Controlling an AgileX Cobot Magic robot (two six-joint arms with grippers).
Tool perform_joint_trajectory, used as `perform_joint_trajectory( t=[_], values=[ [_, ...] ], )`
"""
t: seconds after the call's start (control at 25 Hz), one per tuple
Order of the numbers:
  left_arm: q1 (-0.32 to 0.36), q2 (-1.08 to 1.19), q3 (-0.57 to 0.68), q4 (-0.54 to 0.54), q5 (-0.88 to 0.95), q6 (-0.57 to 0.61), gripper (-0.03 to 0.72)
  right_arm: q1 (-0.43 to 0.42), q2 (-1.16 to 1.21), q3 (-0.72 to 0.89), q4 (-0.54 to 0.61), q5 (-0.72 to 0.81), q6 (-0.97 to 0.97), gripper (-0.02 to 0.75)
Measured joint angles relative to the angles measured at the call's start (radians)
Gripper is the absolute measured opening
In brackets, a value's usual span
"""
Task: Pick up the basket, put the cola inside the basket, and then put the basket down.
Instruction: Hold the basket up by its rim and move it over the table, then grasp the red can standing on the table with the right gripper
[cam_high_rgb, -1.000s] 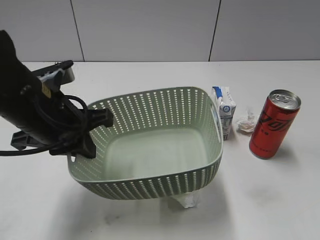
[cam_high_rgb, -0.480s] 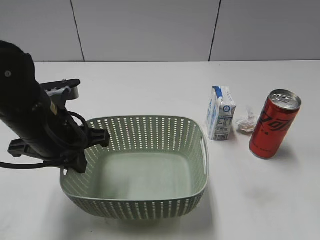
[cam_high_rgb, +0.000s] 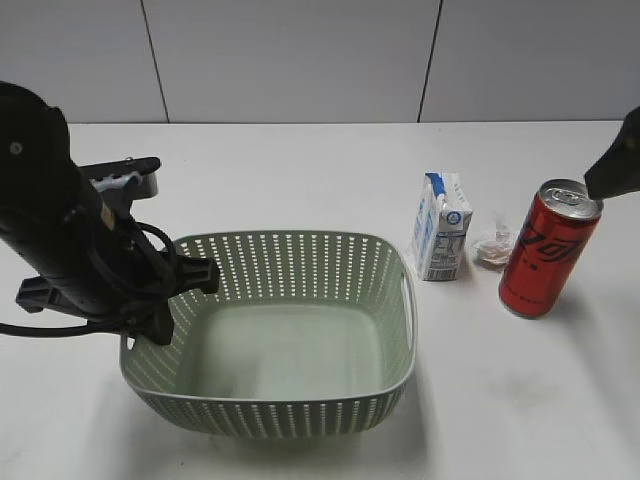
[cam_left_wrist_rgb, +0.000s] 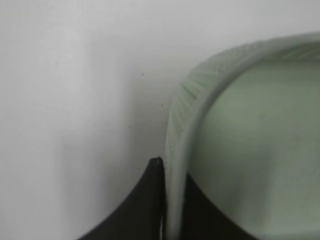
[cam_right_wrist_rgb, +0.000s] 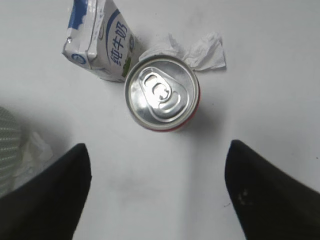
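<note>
The pale green basket sits level and empty at the front centre of the table. My left gripper is shut on its left rim. In the left wrist view the rim runs between the two black fingers. The red cola can stands upright on the table at the right. My right gripper comes in from the right edge, above the can. In the right wrist view its fingers are wide open and empty, with the can's silver top just beyond them.
A white-and-blue milk carton stands between basket and can; it also shows in the right wrist view. A crumpled tissue lies beside the can. Another paper scrap lies near the basket's edge.
The basket was tilted and further right a second ago; it has come down level and to the left. The right gripper has come into view above the can.
</note>
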Motion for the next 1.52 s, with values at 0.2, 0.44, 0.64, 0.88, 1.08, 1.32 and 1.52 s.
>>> perform_joint_trajectory(
  t=[0.2, 0.44, 0.64, 0.88, 1.08, 1.32, 1.52],
  values=[
    [0.000, 0.000, 0.000, 0.000, 0.000, 0.000, 0.000, 0.000, 0.134, -0.057, -0.001, -0.033, -0.017, 0.647],
    [0.000, 0.000, 0.000, 0.004, -0.003, 0.000, 0.000, 0.043, 0.247, -0.160, -0.070, 0.028, 0.042, 0.647],
    [0.000, 0.000, 0.000, 0.012, -0.005, 0.000, 0.000, 0.122, 0.294, -0.206, -0.195, 0.031, 0.186, 0.647],
    [0.000, 0.000, 0.000, 0.023, -0.007, 0.000, 0.000, 0.128, 0.338, -0.209, -0.227, 0.022, 0.239, 0.647],
    [0.000, 0.000, 0.000, 0.028, -0.007, 0.000, 0.000, 0.128, 0.376, -0.210, -0.255, 0.020, 0.280, 0.643],
    [0.000, 0.000, 0.000, 0.028, -0.008, 0.000, 0.000, 0.128, 0.445, -0.210, -0.241, 0.029, 0.292, 0.628],
    [0.000, 0.000, 0.000, 0.030, -0.008, 0.000, 0.000, 0.128, 0.485, -0.210, -0.222, 0.041, 0.293, 0.601]
  ],
)
